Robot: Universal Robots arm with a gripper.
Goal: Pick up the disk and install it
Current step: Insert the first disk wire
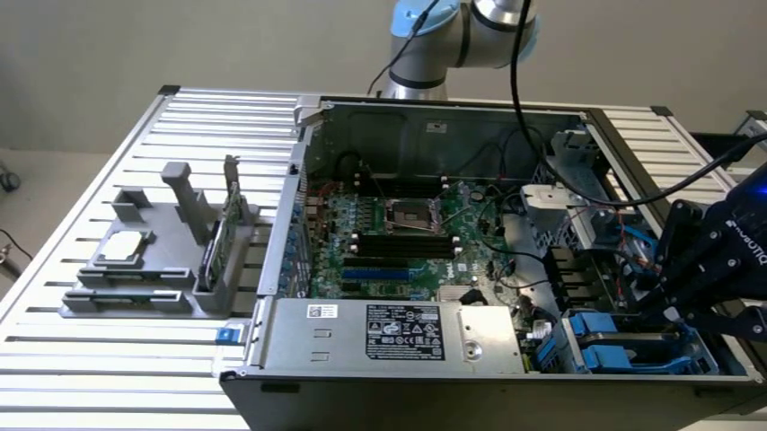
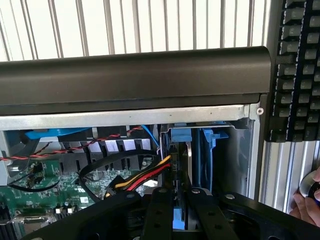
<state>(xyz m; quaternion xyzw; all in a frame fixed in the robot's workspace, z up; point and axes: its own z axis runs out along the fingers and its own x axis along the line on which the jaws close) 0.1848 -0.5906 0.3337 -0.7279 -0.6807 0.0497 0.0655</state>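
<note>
The black robot gripper [image 1: 689, 314] reaches down into the open computer case [image 1: 396, 373], jaws narrowly clamped on the blue-framed silver disk [image 2: 181, 220] standing between them.

The table [image 1: 108, 359] is ribbed, matt light-grey metal slats; the computer case [image 1: 480, 400] has a dark, matt, smooth outer panel and bare dull-silver sheet metal inside, and the power supply [image 1: 396, 337] is plain silver metal with a white paper-like label. The motherboard [image 1: 396, 242] is green circuit board with a semi-gloss look, the holder [image 1: 156, 260] on the table is matt grey plastic, and the disk [image 2: 181, 185] sits in smooth, slightly glossy blue plastic around a grey metal edge. The gripper [image 2: 175, 210] is matt black, metal or hard plastic, the cables [image 2: 145, 177] have shiny red, yellow and black plastic sheathing, and the keyboard [image 2: 297, 70] shows dark matt plastic keys.
</note>
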